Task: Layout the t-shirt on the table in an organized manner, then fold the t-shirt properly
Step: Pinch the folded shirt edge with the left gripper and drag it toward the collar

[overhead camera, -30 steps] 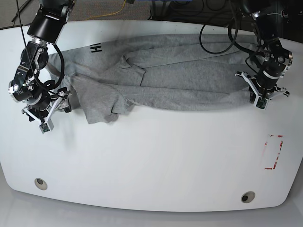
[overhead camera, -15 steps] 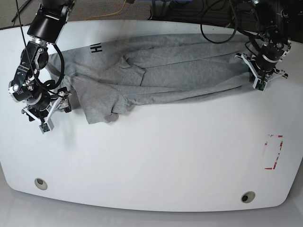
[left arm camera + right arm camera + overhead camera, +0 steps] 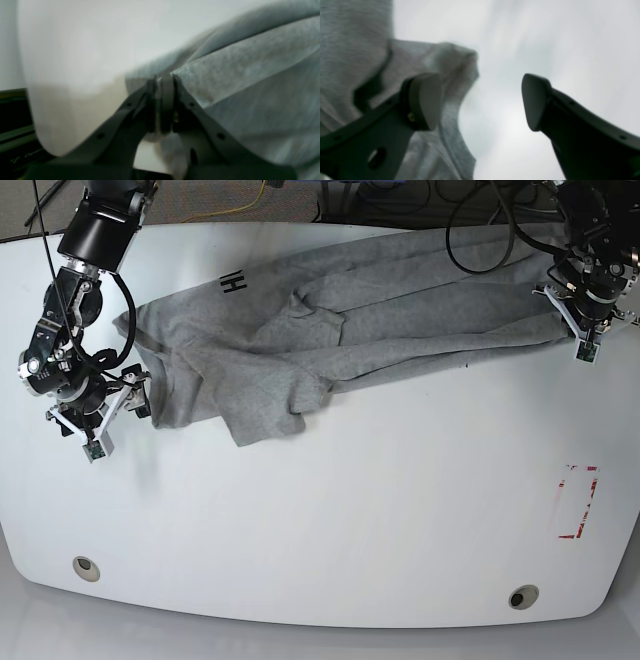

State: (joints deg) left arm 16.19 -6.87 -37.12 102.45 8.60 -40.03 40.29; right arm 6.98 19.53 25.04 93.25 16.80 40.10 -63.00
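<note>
Near edge of the table: glossy white top, two small round holes at the front corners, one each side. Red rectangular outline mark sits front-right in base view, well apart from the garment.

Mid-table, base-view left: right gripper is released, jaws spread wide, nothing between them. Right wrist view confirms: both fingertips stand apart w/ bare tabletop in the gap; cloth lies behind and beside one finger only, contact not clear. Gripper sits just beside the shirt's crumpled lower-left corner.

The t-shirt: heather grey, spread as a long band across the far half of the table, running from near the right gripper up toward the far-right corner. Bunched and folded over itself at centre-left, w/ a loose flap hanging toward the near side. Black lettering shows partly near the far-left fold; only a couple of chars legible.

Far right, base view: left gripper is clenched on the shirt's end. Left wrist view shows jaws pressed together w/ a thin edge of grey cloth pinched between the pads; fabric runs away to the right, drawn in long folds. View is blurred.
</note>
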